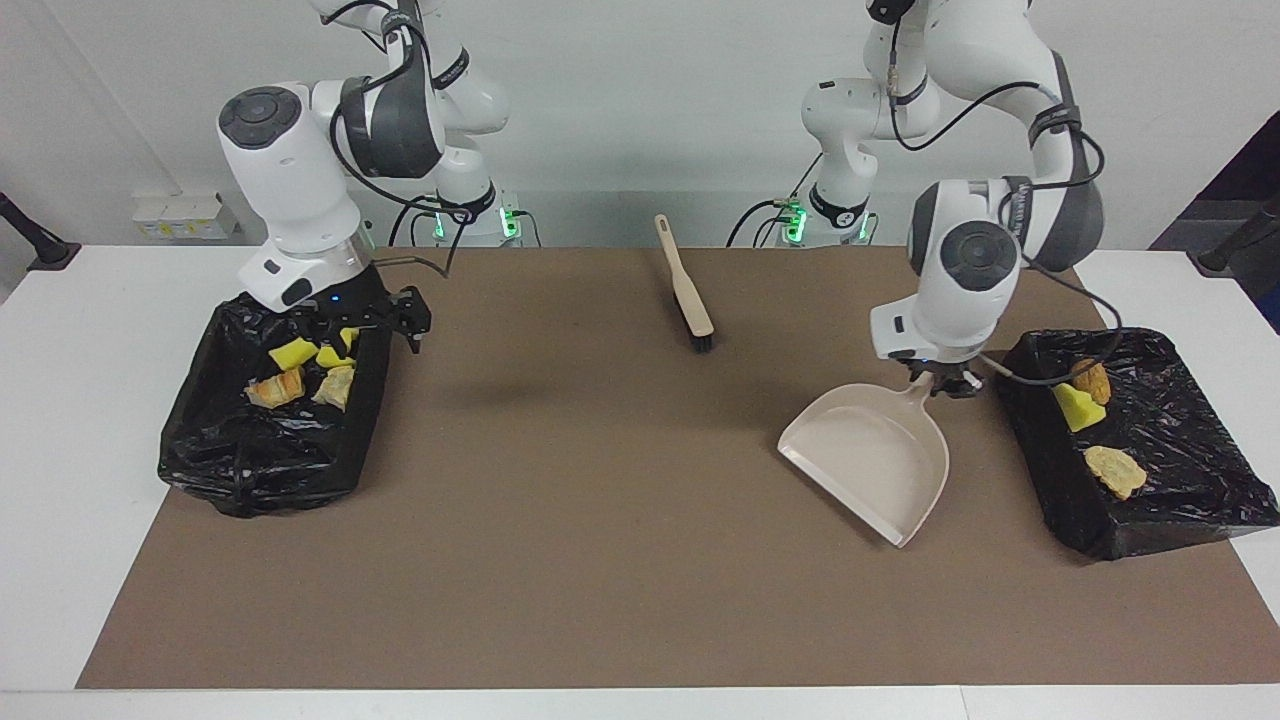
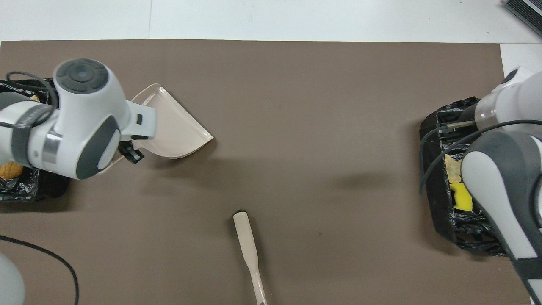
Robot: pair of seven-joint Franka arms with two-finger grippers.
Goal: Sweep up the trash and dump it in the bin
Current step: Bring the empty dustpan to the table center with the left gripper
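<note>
While I've got the left tool clamped on the dustpan handle, right tool over its bin of trash, fingers can't tell, brush nearer robots.

On the brown-covered worktop, the left claw is at the handle of a beige dustpan, beside a black-lined bin holding yellow and golden-brown trash. The right claw hangs over a second black-lined bin with more yellow and bread-like bits in it. A brush lies between the arms, nearer to the robots than the dustpan.
</note>
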